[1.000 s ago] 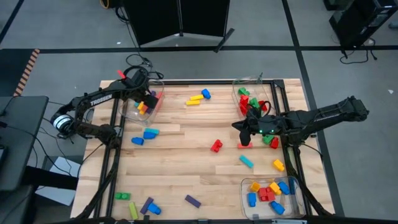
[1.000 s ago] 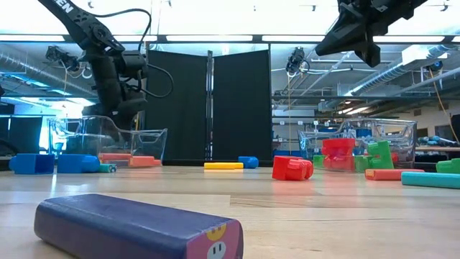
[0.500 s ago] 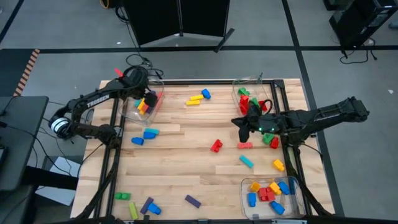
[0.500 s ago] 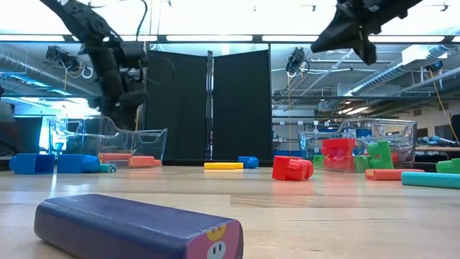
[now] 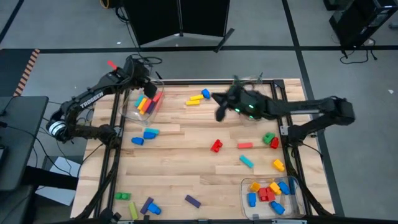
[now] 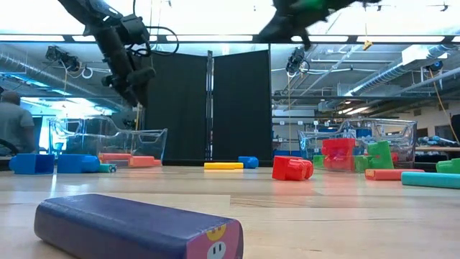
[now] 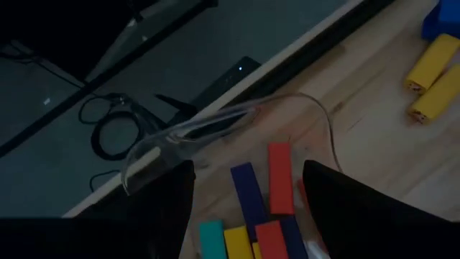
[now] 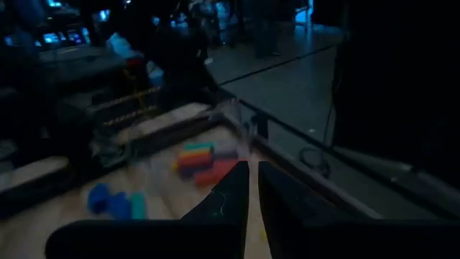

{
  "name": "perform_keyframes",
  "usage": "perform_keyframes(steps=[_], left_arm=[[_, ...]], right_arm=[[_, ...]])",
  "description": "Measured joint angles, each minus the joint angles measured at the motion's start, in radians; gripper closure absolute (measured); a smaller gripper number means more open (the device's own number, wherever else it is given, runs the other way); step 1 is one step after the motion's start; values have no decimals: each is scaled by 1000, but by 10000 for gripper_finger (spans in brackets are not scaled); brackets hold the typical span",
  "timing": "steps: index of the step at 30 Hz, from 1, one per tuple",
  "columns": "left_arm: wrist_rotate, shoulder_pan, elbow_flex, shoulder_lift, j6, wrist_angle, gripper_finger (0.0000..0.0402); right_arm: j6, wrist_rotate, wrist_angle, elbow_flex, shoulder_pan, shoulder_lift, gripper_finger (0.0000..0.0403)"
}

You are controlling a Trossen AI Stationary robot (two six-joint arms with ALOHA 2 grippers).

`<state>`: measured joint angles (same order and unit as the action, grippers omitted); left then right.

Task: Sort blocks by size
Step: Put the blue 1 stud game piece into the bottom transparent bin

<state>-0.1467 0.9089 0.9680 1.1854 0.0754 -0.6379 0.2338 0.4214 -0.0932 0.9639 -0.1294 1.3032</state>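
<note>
Table was mid-sort: three clear bins held bricks, plenty were loose on the wood. Left bin had long bars in it; right-rear bin and front-right bin held chunkier ones.

Left arm: left gripper hung above the left bin, jaws wide and empty. In the left wrist view both fingers framed the bars lying in the bin, so your drop looked done there.

Right arm: right gripper was raised over the table's rear middle, jaws nearly closed, nothing visibly held. I judged it between picks, not carrying.

Loose bricks: yellow bars with a blue stub at the rear, red brick mid-table, salmon bar, teal bar, blue pair at left, purple and green ones along the front edge.

Next for you: open the right jaws, drop onto the yellow bars well below, and carry them to the left bin.

Versus a second earlier: right gripper had swung from above the salmon bar toward the rear middle; left gripper had lifted off the bin and opened wider.
</note>
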Motion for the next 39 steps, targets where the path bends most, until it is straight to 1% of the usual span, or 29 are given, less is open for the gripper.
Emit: perform_keyframes(steps=[3,6,9,13,15,17,20,23,26,30,33,37,39], left_arm=[[-1,0,0,0,0,-16,136],[-2,0,0,0,0,-38,136],[-3,0,0,0,0,-58,136],[-3,0,0,0,0,-80,136],[-4,0,0,0,0,-87,136],[-4,0,-1,0,0,-98,136],[-5,0,-2,0,0,-105,136],[-5,0,-2,0,0,-112,136],[-5,0,-2,0,0,-113,136],[-4,0,-2,0,0,-107,136],[-4,0,-2,0,0,-106,136],[-4,0,-2,0,-1,-107,136],[-4,0,-2,1,-1,-112,136]], right_arm=[[-21,0,74,184,-52,132,359],[-20,0,254,403,-103,259,359],[-15,-27,463,620,-141,390,351],[38,-31,675,874,-179,550,323],[57,-37,756,973,-196,615,299],[67,-66,831,1048,-210,669,271],[85,-142,923,1117,-222,725,224],[113,-202,961,1132,-231,743,174],[160,-204,963,1126,-244,742,127],[207,-177,959,1125,-275,747,80],[238,-168,950,1125,-308,773,61],[293,-248,957,1124,-342,852,57],[321,-265,974,1123,-350,899,61]])
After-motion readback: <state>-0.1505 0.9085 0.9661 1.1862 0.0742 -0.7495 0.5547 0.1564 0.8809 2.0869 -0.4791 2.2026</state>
